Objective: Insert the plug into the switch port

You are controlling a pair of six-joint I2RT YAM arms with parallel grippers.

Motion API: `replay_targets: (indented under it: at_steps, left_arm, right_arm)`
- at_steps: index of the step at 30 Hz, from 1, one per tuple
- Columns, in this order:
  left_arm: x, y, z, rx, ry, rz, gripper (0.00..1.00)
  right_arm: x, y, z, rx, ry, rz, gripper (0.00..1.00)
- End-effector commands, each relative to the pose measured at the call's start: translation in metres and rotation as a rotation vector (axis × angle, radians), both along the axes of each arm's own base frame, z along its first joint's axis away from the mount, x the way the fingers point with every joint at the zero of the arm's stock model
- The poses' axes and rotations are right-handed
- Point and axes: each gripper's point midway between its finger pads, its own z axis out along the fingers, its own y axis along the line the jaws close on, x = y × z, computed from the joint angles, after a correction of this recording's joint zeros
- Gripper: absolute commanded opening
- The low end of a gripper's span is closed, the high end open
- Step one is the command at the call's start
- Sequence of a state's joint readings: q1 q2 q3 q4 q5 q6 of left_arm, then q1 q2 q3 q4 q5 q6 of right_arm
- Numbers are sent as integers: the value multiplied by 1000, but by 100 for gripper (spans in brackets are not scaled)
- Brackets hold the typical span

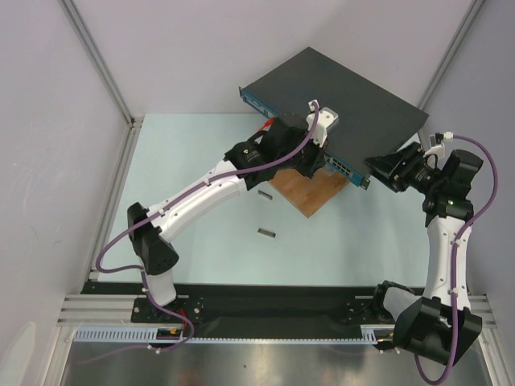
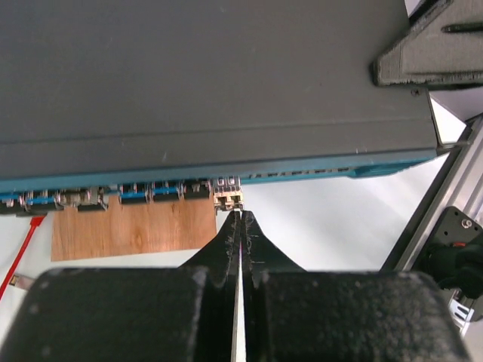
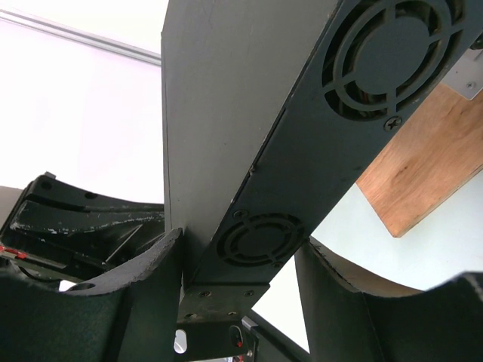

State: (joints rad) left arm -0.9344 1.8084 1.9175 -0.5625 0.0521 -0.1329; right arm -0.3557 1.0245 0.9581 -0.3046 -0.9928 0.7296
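**A:** Two arms are in play, so start at the left. What is the left gripper (image 2: 240,220) doing

**B:** Its fingers are pressed flat together and hold nothing that shows. Their tips sit right at the blue front face of the switch (image 1: 338,96), just below the row of sockets

**A:** And the plug

**B:** A small pale plug (image 2: 228,197) sits at the socket row, directly beyond those fingertips. Whether the tips touch it I cannot tell. Far to the left in the wrist view, a red cable (image 2: 23,245) hangs from the switch

**A:** Where does the switch itself sit

**B:** Toward the back of the table, turned at an angle, with its front edge over a brown wooden board (image 1: 310,195). Two small dark pieces lie on the table nearer the arms, apart from the board

**A:** Now the right side

**B:** The right gripper (image 3: 240,245) stands partly open around the switch's narrow end, the one with the round fan grilles. It has one finger on each side, both against the metal, so it has hold of the switch
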Motion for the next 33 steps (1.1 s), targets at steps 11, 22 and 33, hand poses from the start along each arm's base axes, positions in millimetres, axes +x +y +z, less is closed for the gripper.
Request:
replay_targets:
  at_steps: [11,22,33]
  left_arm:
    - [33,-16,28,-78,-68,89,0]
    - [50,-26,37,-128,-137,107,0]
    - [65,-43,43,-176,-191,95,0]
  right_arm:
    - [-3,7,-3,-113,-110,101,0]
    - [-3,7,-7,-115,-100,111,0]
    - [-2,6,-9,-112,-94,108,0]
